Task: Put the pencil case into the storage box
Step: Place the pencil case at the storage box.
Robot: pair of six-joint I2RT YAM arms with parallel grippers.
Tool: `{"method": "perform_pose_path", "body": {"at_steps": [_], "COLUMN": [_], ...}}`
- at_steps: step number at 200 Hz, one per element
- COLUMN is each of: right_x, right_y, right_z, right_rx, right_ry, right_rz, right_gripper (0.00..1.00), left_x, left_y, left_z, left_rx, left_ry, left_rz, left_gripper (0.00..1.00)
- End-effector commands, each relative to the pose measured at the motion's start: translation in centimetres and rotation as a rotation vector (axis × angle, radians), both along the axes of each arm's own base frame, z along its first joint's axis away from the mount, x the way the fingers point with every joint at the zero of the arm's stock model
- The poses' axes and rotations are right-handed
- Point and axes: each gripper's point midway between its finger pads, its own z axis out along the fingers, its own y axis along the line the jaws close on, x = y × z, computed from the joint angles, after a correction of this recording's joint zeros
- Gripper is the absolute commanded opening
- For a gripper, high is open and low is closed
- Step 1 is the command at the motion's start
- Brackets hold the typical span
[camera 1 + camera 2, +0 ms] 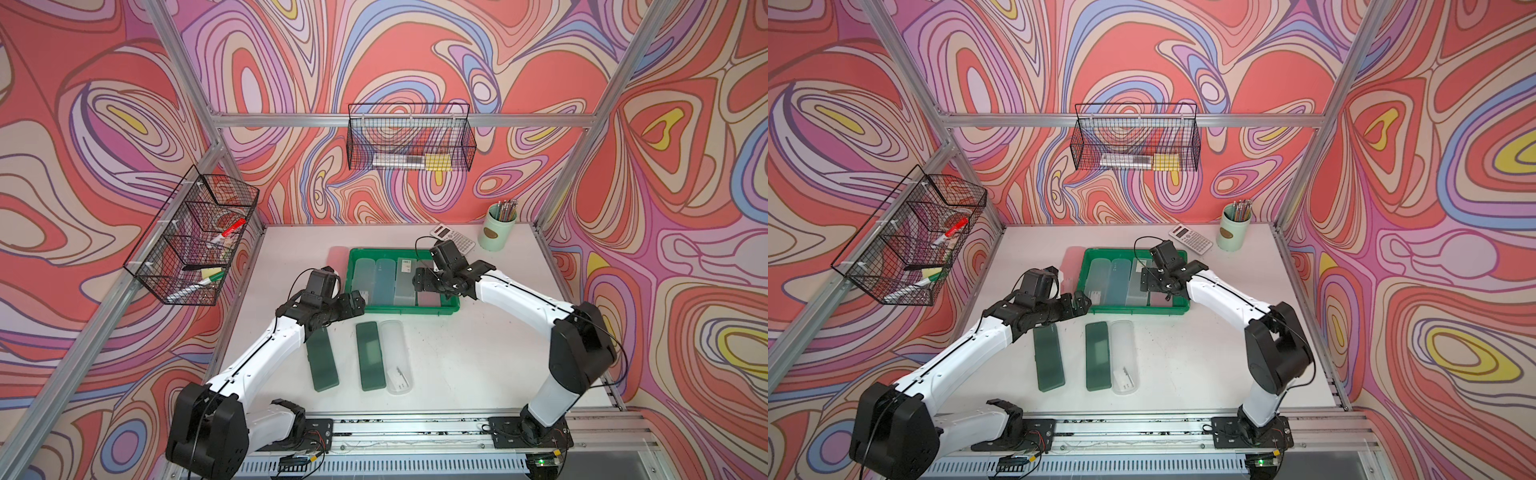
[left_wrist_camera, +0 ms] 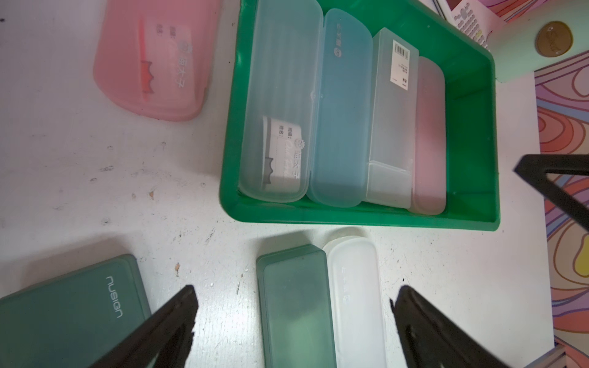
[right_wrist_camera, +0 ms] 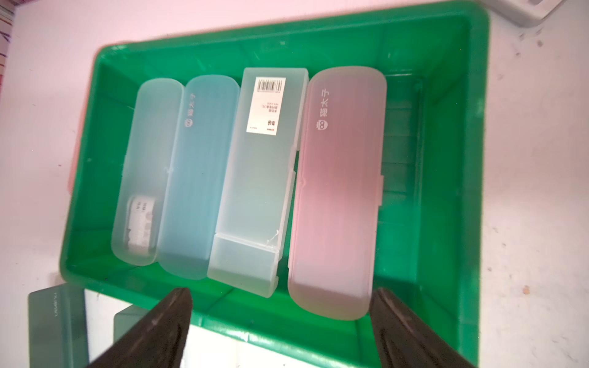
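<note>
Here, the right arm point(image 1: 519, 299) rises from its base at the near edge of the desk point(image 1: 478, 353), bends at a high elbow and stretches its white forearm toward the storage box point(image 1: 405, 311), with the wrist turned down over the right part of the box. The right end effector point(image 3: 282, 293) has its two black fingers wide apart with nothing between them. Below it the pink pencil case point(image 3: 334, 191) lies flat inside the box, at the right end of a row of four. The left arm point(image 1: 266, 345) reaches diagonally from the other side. The left end effector point(image 2: 294, 288) hovers above the desk near the box's near left corner, fingers also apart and empty. The box is bright green smooth plastic, rectangular and shallow, with a raised lip. The cases in it are long, frosted and half transparent: a frosted clear case point(image 3: 146, 165) with a paper card inside, a blue case point(image 3: 197, 178) with rounded ends, a square-cornered clear case point(image 3: 261, 178) with a barcode label, then the pink one, also rounded. On the desk lie two dark green cases point(image 1: 322, 361), matt and rectangular, a rounded clear case point(image 1: 397, 357) close beside one of them, and a second pink case point(image 2: 153, 60) beside the box.
</note>
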Motion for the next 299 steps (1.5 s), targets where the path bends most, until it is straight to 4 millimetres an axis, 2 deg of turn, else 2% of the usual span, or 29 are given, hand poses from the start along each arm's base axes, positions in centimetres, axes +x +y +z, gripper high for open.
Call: {"method": "perform_pose_path", "body": {"at_steps": [1,20,58,77,83,104,126,161,173,200,227,243,270,299], "right_x": [-1.0,-2.5,-5.6,-6.6,-6.7,-7.1,-6.7,-5.1,-4.4,-3.2,-2.7,-2.5,-2.0,-1.3], "right_y": [-0.6,-1.4,-2.9,-3.4,-3.5,-3.9,-4.3,-2.5,-1.8,-0.4,1.0,1.5,1.2,1.0], "right_z": [2.9,3.9,3.7,3.5,3.4,3.1,2.6,1.7,1.5,1.4,0.8,0.2,-0.9,-1.2], "right_rx": [0.052,0.079,0.089,0.091,0.093,0.082,0.054,0.059,0.062,0.088,0.130,0.123,0.078,0.032], "right_ry": [-0.080,-0.103,-0.092,-0.095,-0.094,-0.087,-0.076,-0.044,-0.035,-0.042,-0.032,-0.025,0.002,0.013], "right_rz": [-0.014,-0.015,0.000,0.004,0.005,0.000,-0.026,0.006,0.012,0.023,0.036,0.032,-0.003,-0.023], "right_gripper": [0.89,0.88,0.88,0.87,0.87,0.86,0.84,0.81,0.81,0.81,0.81,0.81,0.80,0.80], "left_x": [0.6,1.2,1.9,1.8,2.3,2.2,2.0,1.8,1.6,1.5,2.1,2.9,4.6,6.5], "left_y": [-1.3,-1.6,-2.5,-3.3,-3.7,-4.8,-5.8,-6.2,-5.3,-1.4,0.0,-0.2,-1.6,-3.4], "left_z": [-0.6,-1.2,-2.0,-2.7,-2.4,-2.3,-1.7,0.1,0.8,1.8,1.4,0.7,-0.7,-0.9], "left_rx": [-0.027,-0.026,-0.076,-0.113,-0.129,-0.134,-0.139,-0.139,-0.093,0.071,0.059,0.056,0.023,-0.072], "left_ry": [0.018,0.032,0.042,0.079,0.057,0.060,0.047,0.001,-0.014,-0.089,-0.097,-0.088,-0.051,-0.067], "left_rz": [-0.075,-0.074,-0.067,-0.075,-0.081,-0.101,-0.121,-0.142,-0.131,-0.045,-0.020,-0.024,-0.052,-0.054], "left_gripper": [0.99,0.99,0.99,0.99,0.99,0.99,0.99,0.99,0.99,0.99,0.99,0.99,0.99,0.99]}}
